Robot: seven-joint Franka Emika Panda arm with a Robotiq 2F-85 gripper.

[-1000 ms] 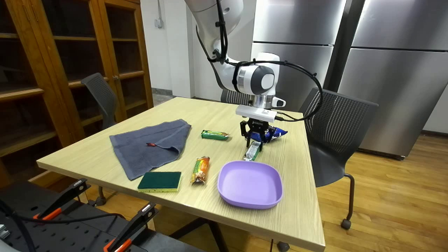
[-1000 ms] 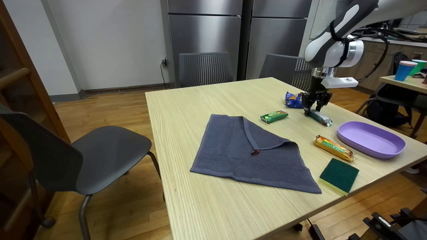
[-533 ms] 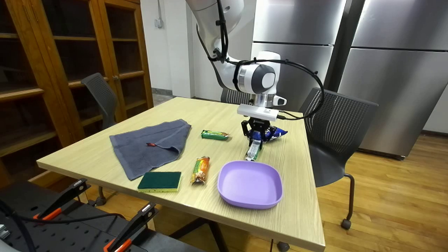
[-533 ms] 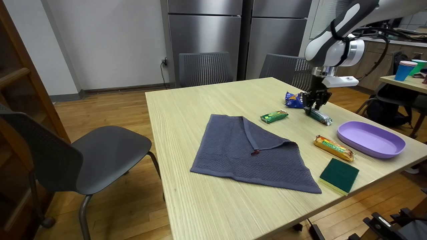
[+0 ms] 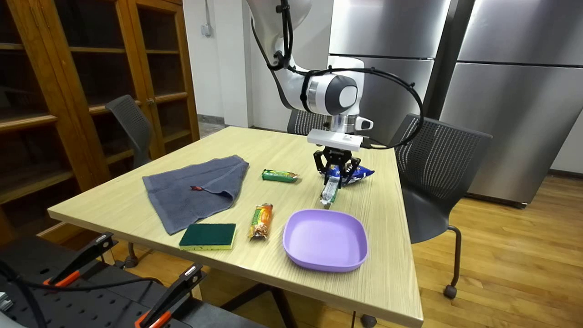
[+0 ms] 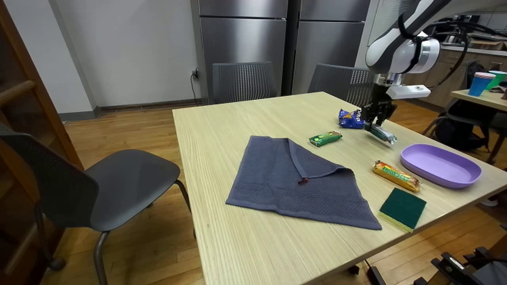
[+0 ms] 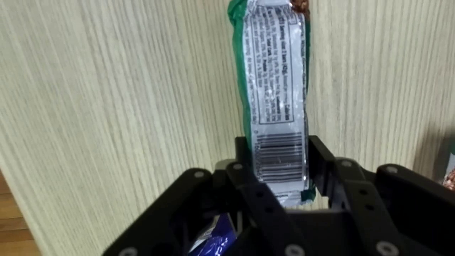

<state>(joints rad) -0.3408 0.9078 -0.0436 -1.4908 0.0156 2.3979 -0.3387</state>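
- I see a shallow purple plastic dish [image 5: 325, 237] with rounded corners toward one corner of the pale wooden table [image 5: 246, 141]; its smooth inner floor shows from rim to rim.
- On a farther table in an exterior view stand a tapered blue cup [image 6: 477, 87], a reddish-and-white rim showing at its top, and a green cup [image 6: 496, 80] close by; I cannot see down into either.
- Behind the glass doors of a brown wooden cabinet [image 5: 131, 45] I make out shelves, but not their contents.
- My gripper [image 7: 279, 153] is part-way open, its jaws spaced to the width of an oblong green-and-silver wrapped bar [image 7: 275, 71]; I grip it near its barcode end, one black finger against each long side.
- I hold that bar just above the table, printed silver back upward, a shadow beneath it, its free end pointing toward the dish and apart from it.
- Close to my fingers lies a crumpled, glossy blue packet [image 6: 348, 120]; I cannot tell whether we touch.
- Around me on the table lie a green-and-yellow wrapped bar [image 6: 325, 138], an orange-and-gold wrapped bar [image 6: 397, 176], a flat green-topped sponge [image 6: 403, 208] and a dark grey-blue woven cloth [image 6: 293, 178].
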